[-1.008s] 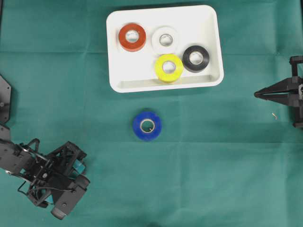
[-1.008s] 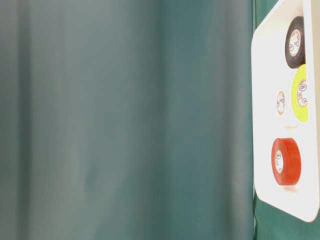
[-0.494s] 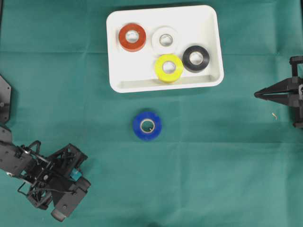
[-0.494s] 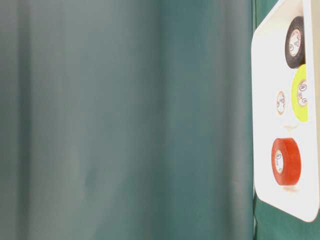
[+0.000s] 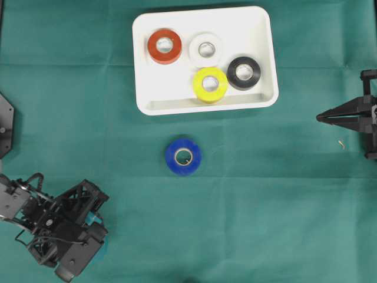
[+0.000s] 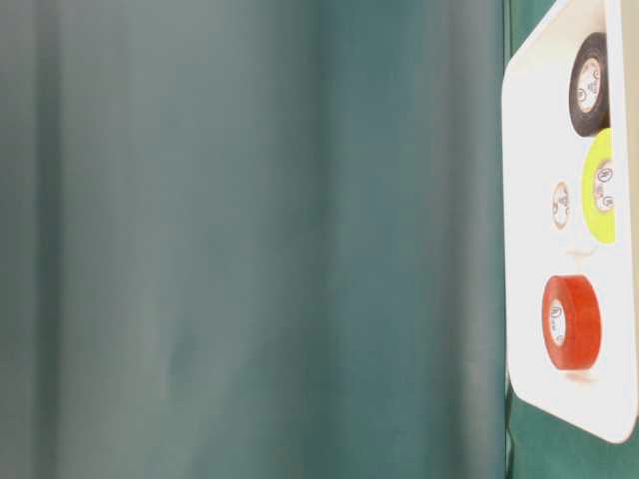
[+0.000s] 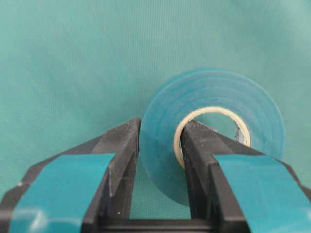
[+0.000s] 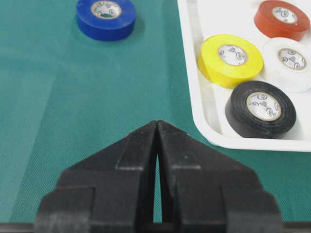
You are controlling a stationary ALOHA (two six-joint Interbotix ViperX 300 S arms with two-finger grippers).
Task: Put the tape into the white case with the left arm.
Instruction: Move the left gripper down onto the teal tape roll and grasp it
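In the left wrist view my left gripper (image 7: 161, 125) is shut on a teal tape roll (image 7: 214, 90). One finger is inside its core and the other against its outer wall, and green cloth lies beneath. In the overhead view the left gripper (image 5: 89, 229) is at the near left corner, and the arm covers most of that roll. The white case (image 5: 177, 88) stands at the far middle, well away from it. A blue tape roll (image 5: 183, 157) lies flat on the cloth below the case. My right gripper (image 5: 321, 117) rests shut and empty at the right edge.
Red (image 5: 164, 46), white (image 5: 205, 49), yellow (image 5: 210, 84) and black (image 5: 244, 72) rolls lie in the case. The right wrist view shows the blue roll (image 8: 106, 18) ahead on the left and the case rim (image 8: 194, 97) on the right. A green cloth covers the table.
My left gripper has shut on the teal roll. The left arm has shifted slightly down and to the left. The blue roll, the case and the right arm have not moved.
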